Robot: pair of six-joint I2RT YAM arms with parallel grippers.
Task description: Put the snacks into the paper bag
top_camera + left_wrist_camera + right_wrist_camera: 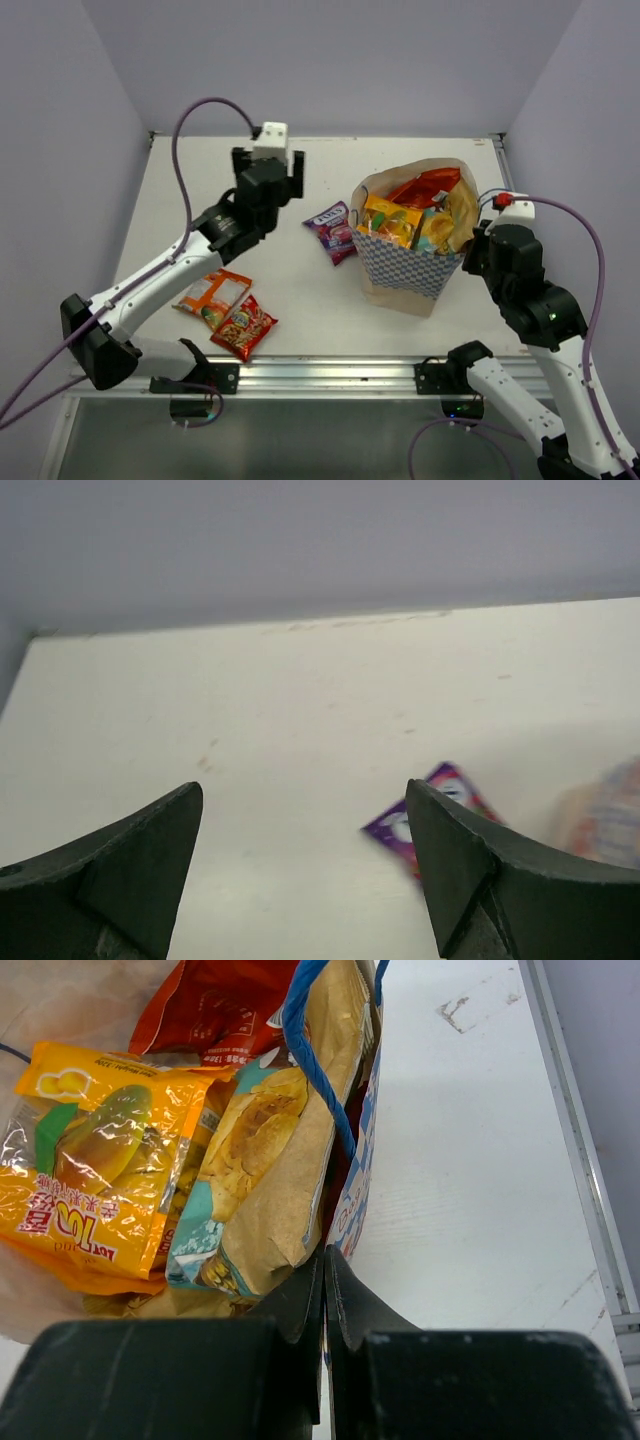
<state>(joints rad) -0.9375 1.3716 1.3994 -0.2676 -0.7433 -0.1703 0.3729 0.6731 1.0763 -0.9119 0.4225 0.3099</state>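
Your right claw [323, 1290] is closed on the right wall of the upright blue-and-white checked paper bag [405, 265], probably to keep it standing with its mouth open. An orange foil packet [95, 1190] and a large red foil packet [215, 1010] are already inside. Your left claw [300, 790] hangs wide open and empty above the white surface [290, 290], facing the flat purple foil packet [333, 230] just beside the bag. An orange-white packet [213, 296] and a small red packet [243, 328] lie near the left arm's base.
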